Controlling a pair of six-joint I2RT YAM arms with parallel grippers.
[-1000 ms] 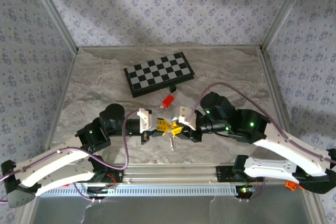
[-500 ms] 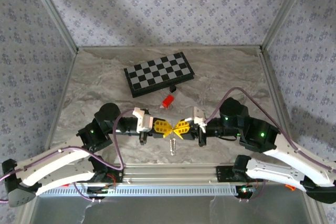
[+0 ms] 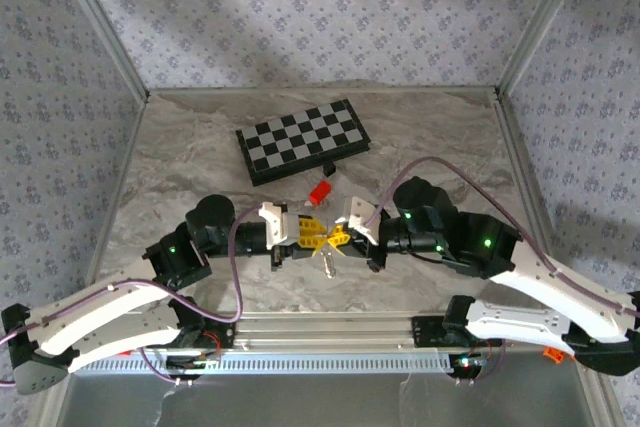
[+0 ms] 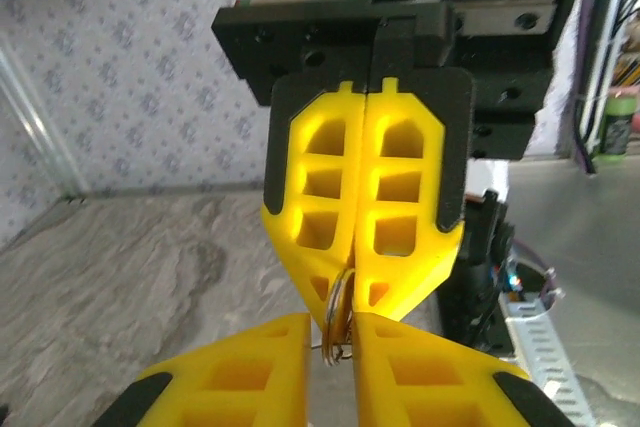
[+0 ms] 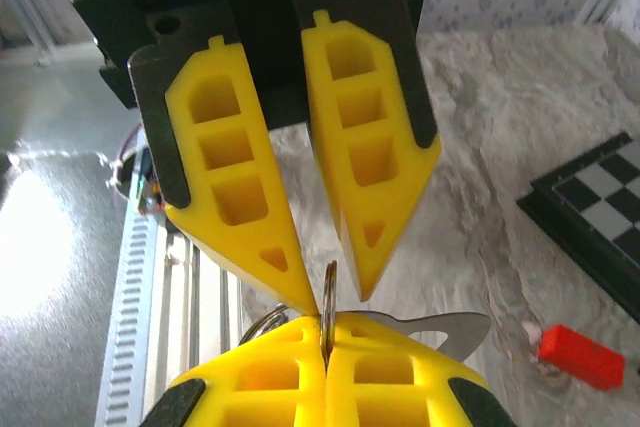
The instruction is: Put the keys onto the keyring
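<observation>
Two grippers meet tip to tip above a grey marbled table [image 3: 450, 137] walled in patterned paper [image 3: 300, 7], with a chessboard [image 3: 303, 140] and a red piece [image 3: 320, 191] behind them. The right gripper [image 5: 325, 322] is clamped on the keyring [image 5: 328, 292]. The left gripper [image 5: 335, 299] is slightly parted around it. The keys [image 3: 327, 265] dangle beneath, largely hidden by yellow fingers [image 5: 400, 377], and their number is unclear.

The fingers [image 5: 370, 177] look matt plastic — the keyring [image 5: 329, 292], seemingly, polished metal — the table [image 5: 500, 147] matt.
</observation>
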